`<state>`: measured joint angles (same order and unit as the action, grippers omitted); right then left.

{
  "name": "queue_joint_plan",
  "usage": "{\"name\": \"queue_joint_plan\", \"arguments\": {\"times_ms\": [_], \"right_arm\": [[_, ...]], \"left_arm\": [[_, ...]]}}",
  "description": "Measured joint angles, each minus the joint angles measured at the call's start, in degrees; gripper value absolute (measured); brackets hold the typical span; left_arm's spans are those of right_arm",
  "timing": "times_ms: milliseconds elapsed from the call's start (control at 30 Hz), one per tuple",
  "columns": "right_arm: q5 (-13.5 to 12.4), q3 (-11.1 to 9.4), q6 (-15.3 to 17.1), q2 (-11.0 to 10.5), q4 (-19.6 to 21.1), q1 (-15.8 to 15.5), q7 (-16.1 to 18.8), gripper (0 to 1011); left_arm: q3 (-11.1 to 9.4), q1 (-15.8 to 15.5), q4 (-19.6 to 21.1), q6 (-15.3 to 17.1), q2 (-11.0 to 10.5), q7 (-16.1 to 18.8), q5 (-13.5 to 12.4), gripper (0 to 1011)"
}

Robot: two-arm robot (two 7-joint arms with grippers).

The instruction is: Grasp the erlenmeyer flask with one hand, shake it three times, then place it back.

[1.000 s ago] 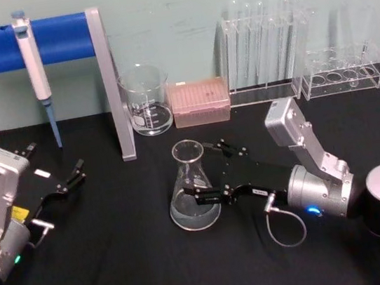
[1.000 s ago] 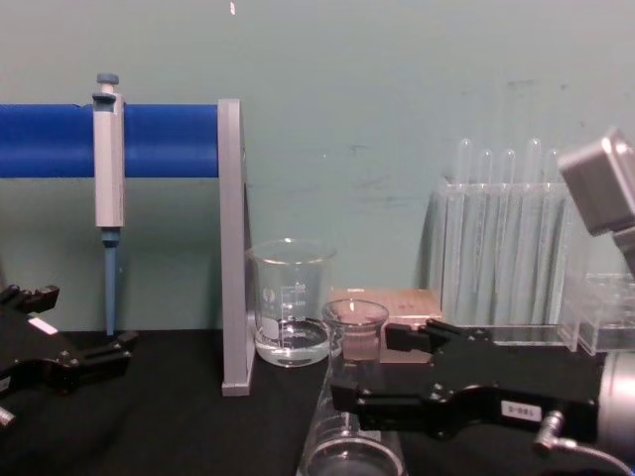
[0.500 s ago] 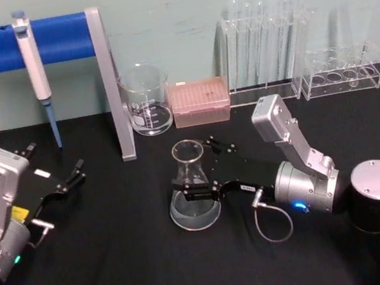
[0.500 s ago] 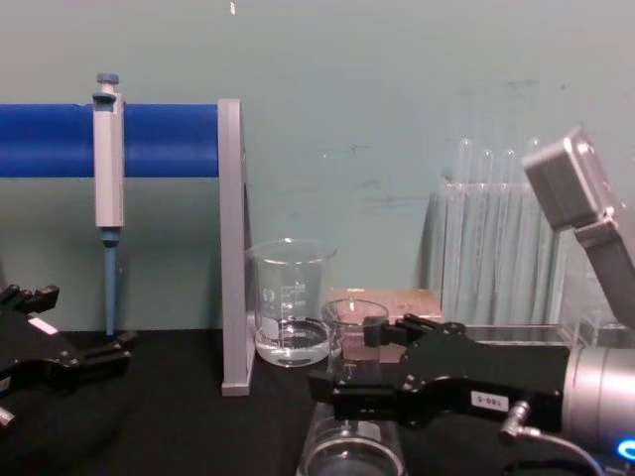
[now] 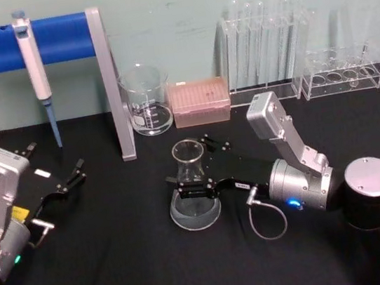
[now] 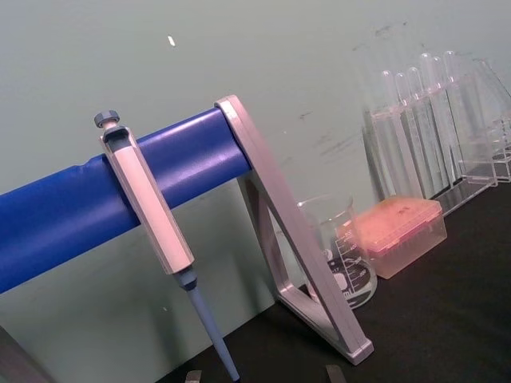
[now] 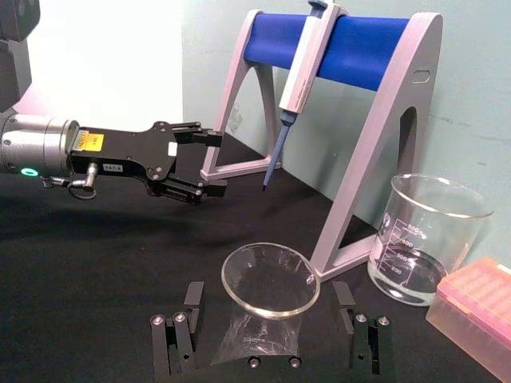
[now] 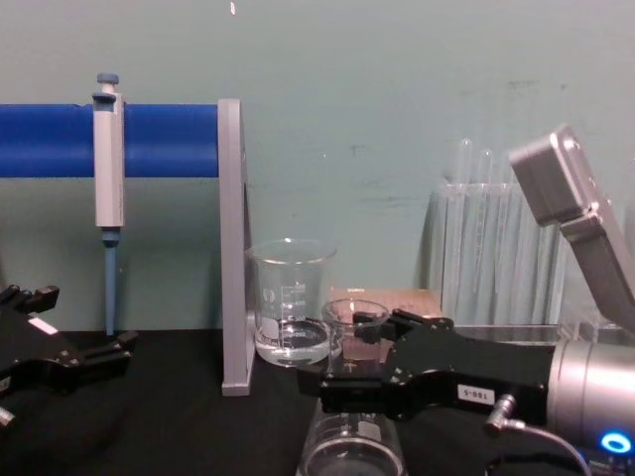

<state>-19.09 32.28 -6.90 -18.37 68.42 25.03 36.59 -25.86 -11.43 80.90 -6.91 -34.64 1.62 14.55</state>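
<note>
The erlenmeyer flask (image 5: 194,200) stands upright on the black table, with a little clear liquid in its wide base. My right gripper (image 5: 190,162), the hand with the silver wrist, is open. Its fingers straddle the flask's neck, one on each side. In the right wrist view the flask's rim (image 7: 270,279) sits between the two fingers (image 7: 192,299), with a gap on either side. In the chest view the flask (image 8: 353,451) is partly hidden behind the right gripper (image 8: 353,352). My left gripper (image 5: 56,155) rests open at the table's left, far from the flask.
Behind the flask stand a glass beaker (image 5: 147,109) and a pink tip box (image 5: 200,101). A pipette (image 5: 32,58) hangs on the blue stand (image 5: 62,38) at the back left. Test-tube racks (image 5: 266,54) line the back right. Bare black table lies in front of the flask.
My right gripper has slid left toward the flask, so its fingers now reach past the neck on both sides. The flask and the left arm have stayed still.
</note>
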Motion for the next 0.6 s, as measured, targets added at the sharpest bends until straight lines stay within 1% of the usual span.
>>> {"name": "queue_joint_plan", "arguments": {"times_ms": [600], "right_arm": [[-0.35, 0.12, 0.15, 0.49, -0.79, 0.39, 0.19, 1000]], "left_arm": [[0.0, 0.0, 0.0, 0.0, 0.0, 0.0, 0.0, 1001]]}}
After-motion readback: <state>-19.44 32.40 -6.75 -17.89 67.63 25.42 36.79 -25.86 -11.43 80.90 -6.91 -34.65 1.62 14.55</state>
